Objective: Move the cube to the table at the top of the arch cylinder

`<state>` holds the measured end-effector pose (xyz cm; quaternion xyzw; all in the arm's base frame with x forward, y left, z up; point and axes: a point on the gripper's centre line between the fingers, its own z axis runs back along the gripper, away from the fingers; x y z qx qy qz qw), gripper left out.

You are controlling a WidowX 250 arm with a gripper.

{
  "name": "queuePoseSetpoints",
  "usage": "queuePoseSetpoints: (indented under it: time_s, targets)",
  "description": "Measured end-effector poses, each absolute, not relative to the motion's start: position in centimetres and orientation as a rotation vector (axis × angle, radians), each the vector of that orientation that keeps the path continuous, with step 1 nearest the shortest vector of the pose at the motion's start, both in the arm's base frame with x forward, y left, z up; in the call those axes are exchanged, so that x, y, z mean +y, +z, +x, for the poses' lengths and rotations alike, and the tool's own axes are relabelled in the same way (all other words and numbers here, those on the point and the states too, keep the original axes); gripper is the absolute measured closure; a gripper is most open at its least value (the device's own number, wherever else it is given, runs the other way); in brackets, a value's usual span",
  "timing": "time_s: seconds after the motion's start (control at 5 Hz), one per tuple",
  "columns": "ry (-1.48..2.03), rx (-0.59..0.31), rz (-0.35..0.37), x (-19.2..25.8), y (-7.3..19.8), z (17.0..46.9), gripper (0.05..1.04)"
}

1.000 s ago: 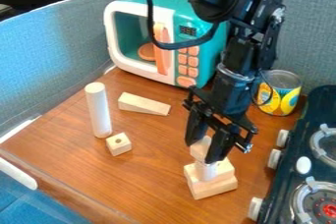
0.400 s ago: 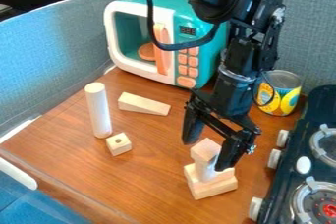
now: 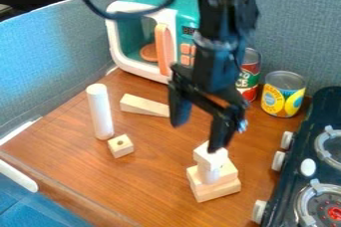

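1. Here's the hand (image 3: 197,135), up over the wooden stack, fingers spread well apart and nothing clamped between them! One fingertip sits very near the cube, and whether it's touching, I can't tell.
2. And the cube (image 3: 211,157)? Perched on top of the short white cylinder (image 3: 209,174), which stands on the wooden base (image 3: 217,190) down on the tabletop (image 3: 153,186). It's balancing there without any grip around it.
3. So which step are we in? Looks to me like the release: cube placed, hand open, placing all but finished if this cylinder is the one the task means.
4. Next move: take the hand up and away, nice and steady, giving that near finger some room first. Catch the cube's edge and it could topple straight off its narrow perch!
5. Over on the other side, the holed block (image 3: 120,146) lies beside the foot of the tall white cylinder (image 3: 100,114), with the wooden wedge (image 3: 144,106) behind. None of those seem needed for this play.
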<state>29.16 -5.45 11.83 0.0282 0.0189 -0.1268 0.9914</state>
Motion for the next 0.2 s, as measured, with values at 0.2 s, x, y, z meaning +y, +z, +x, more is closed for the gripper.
queuePoseSetpoints:
  time_s: [0.2]
  targets:
    - [-0.22, 0.008, 0.054, -4.71, 12.87, 29.17, 0.083]
